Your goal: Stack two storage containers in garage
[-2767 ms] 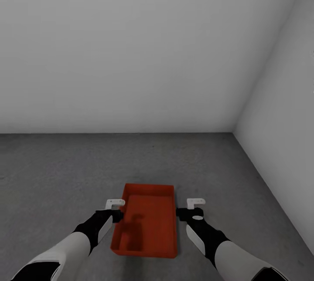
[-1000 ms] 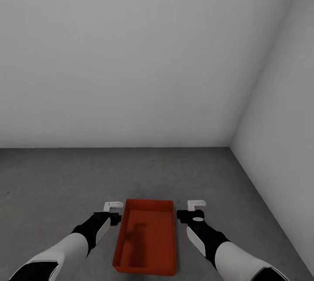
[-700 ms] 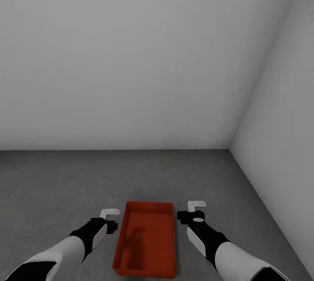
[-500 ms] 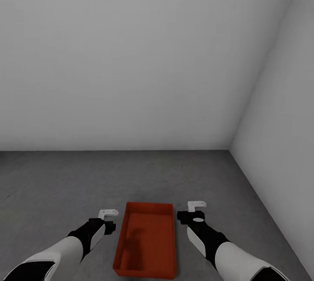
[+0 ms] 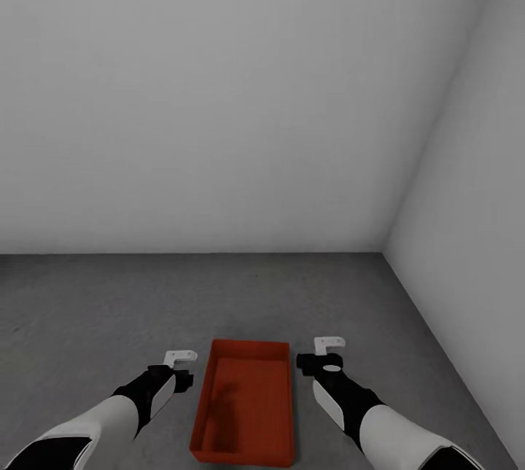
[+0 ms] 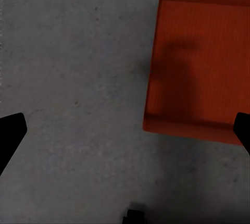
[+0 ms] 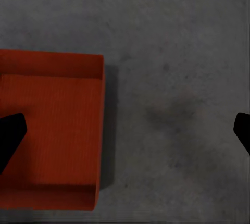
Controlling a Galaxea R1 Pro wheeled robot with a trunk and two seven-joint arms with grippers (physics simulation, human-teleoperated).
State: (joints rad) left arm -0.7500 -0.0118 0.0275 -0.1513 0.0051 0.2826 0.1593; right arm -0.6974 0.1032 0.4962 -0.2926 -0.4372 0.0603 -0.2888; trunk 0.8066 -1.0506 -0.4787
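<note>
One orange-red storage container [image 5: 244,404] sits flat on the dark grey concrete floor [image 5: 95,310] of the garage, directly ahead of me, with nothing inside it. My left gripper [image 5: 182,364] hovers open just left of its long wall, a small gap between them. My right gripper [image 5: 328,350] is open close beside the opposite long wall. In the left wrist view the container [image 6: 200,62] lies to one side under the wide-spread left gripper [image 6: 127,130]. The right wrist view shows the container [image 7: 52,130] beneath one finger of the open right gripper [image 7: 127,130].
A plain pale grey back wall [image 5: 219,91] rises a short way beyond the container. A side wall [image 5: 474,200] closes the corner at the right. Bare concrete stretches out to the left.
The container went down onto the floor. My left gripper let go of its wall and drew off to the left. The head view tilted slightly; the right gripper stayed put.
</note>
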